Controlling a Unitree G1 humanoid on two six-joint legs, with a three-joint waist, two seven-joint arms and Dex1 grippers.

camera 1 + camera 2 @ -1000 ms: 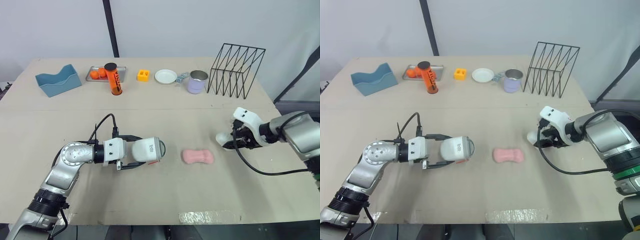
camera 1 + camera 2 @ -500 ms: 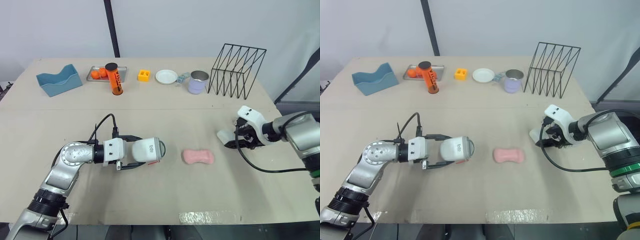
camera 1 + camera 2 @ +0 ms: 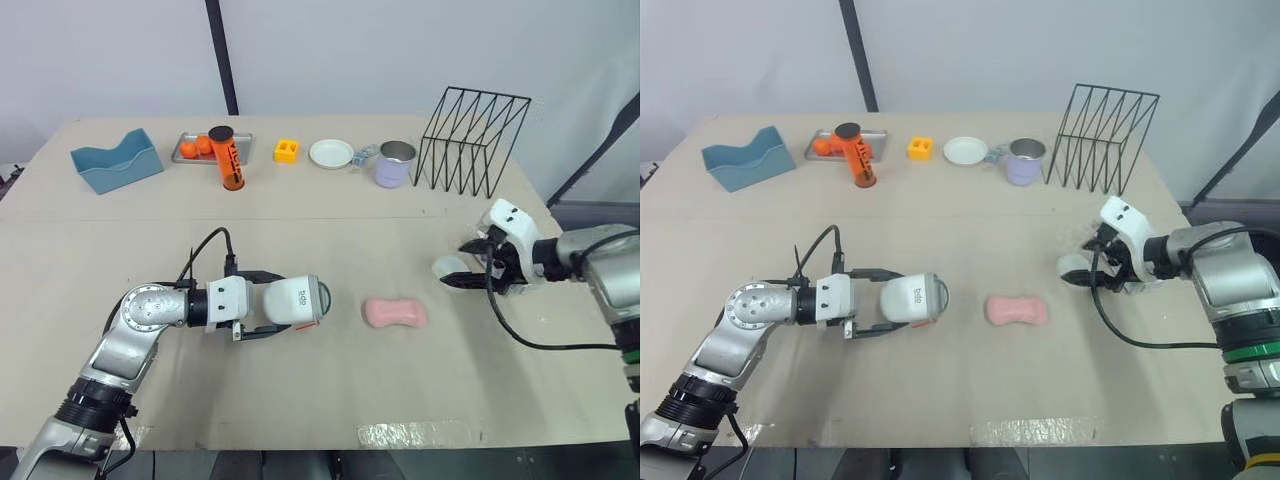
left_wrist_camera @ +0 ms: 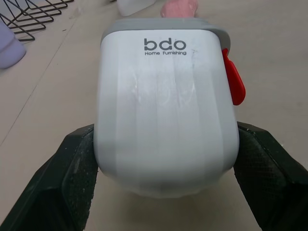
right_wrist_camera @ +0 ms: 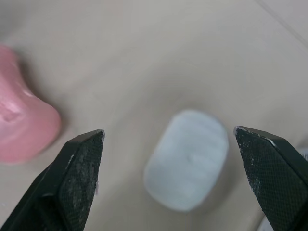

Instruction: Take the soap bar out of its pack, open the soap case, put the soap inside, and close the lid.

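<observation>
soap bar (image 3: 395, 313) unpacked, bare under right claw | left claw (image 4: 166, 139) clamped on closed soap case (image 3: 295, 300) | right claw (image 5: 168, 137) apart, empty | to do: open, load, close

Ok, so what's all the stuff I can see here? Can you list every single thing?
soap case: 1, white with grey lid and red catch, front left, on its side
soap bar: 1, white, unwrapped, under the right tool
bone-shaped piece: 1, pink, left of the soap bar
holder: 1, blue, back left
tray: 1, metal, back row
oranges: 2, orange, in the tray
tube: 1, orange with black cap, at the tray
block: 1, yellow, back row
plate: 1, white, back row
mug: 1, lilac, back row
rack: 1, black wire, back right
table: 1, beige
left tool: black, gripping the soap case
right tool: black, open, over the soap bar
</observation>
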